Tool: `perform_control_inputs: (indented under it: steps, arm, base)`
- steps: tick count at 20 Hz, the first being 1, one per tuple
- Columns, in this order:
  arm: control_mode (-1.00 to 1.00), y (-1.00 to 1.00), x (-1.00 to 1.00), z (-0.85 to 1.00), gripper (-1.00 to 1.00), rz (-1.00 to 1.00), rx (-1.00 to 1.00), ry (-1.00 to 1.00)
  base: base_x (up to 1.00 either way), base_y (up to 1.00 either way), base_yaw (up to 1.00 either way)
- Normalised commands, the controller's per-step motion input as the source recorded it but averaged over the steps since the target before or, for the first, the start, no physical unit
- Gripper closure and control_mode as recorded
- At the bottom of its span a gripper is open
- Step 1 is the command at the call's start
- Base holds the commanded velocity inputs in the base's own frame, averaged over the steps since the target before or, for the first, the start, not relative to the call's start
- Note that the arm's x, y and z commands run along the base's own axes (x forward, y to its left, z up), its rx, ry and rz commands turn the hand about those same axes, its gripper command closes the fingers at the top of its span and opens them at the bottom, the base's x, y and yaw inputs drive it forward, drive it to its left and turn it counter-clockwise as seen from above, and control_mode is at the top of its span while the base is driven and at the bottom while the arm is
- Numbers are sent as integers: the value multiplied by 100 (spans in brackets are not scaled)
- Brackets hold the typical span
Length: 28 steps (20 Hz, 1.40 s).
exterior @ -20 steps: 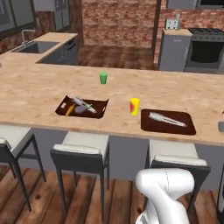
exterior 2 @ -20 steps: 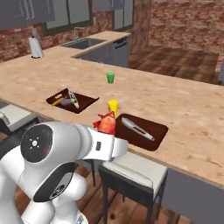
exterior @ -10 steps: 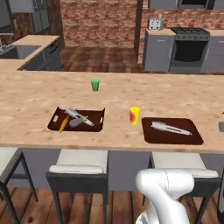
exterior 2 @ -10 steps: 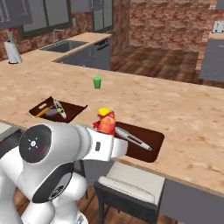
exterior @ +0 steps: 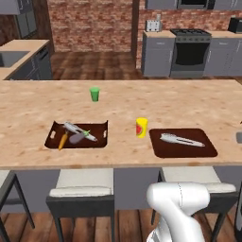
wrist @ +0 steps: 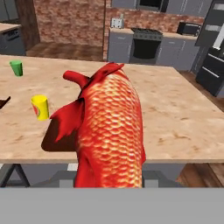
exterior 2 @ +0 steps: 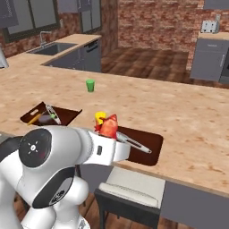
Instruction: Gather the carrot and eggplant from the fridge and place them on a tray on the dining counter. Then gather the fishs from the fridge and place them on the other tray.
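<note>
My gripper (exterior 2: 110, 136) is shut on a red-orange scaly fish (wrist: 109, 131) that stands upright from it, close to the near edge of the dining counter (exterior: 189, 101); the fish (exterior 2: 108, 125) hides my fingertips. The left tray (exterior: 97, 140) holds the orange carrot (exterior: 62, 141), the purple-grey eggplant (exterior: 75, 139) and a slim silvery piece across them. The other tray (exterior: 208, 150), to the right, holds a pair of slim silvery tongs (exterior: 181, 139). In the right base view the held fish hangs in front of that tray (exterior 2: 152, 142). The dark fridge (wrist: 213, 48) stands far right in the hand view.
A yellow cup (exterior: 141, 127) stands between the trays and a green cup (exterior: 95, 94) farther back on the counter. Grey-seated stools (exterior: 81, 189) line the near side. A stove (exterior: 190, 51) and grey cabinets stand against the brick back wall; a sink (exterior 2: 53, 48) is at the left.
The whole picture has shifted: the base has moved and now faces the counter more squarely, with the trays lower in view. The red fish stays in the gripper.
</note>
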Motion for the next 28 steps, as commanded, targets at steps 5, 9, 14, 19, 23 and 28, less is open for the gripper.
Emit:
perform_control_inputs:
  steps: [5,9,14,19,23,28]
  arm:
    - [-100,15,71,-5,100,-4,-1,12]
    - [-100,21,100,-31,100,-1,-4,24]
    - [-100,15,98,-48,100,0,0,20]
    - [-100,4,89,-57,100,1,2,15]
    - [-100,0,74,-59,100,4,3,5]
    - [-100,0,58,-54,100,3,6,1]
  base:
    - [15,4,-2]
    - [0,0,0]
    - [0,0,0]
    - [0,0,0]
    - [0,0,0]
    - [0,0,0]
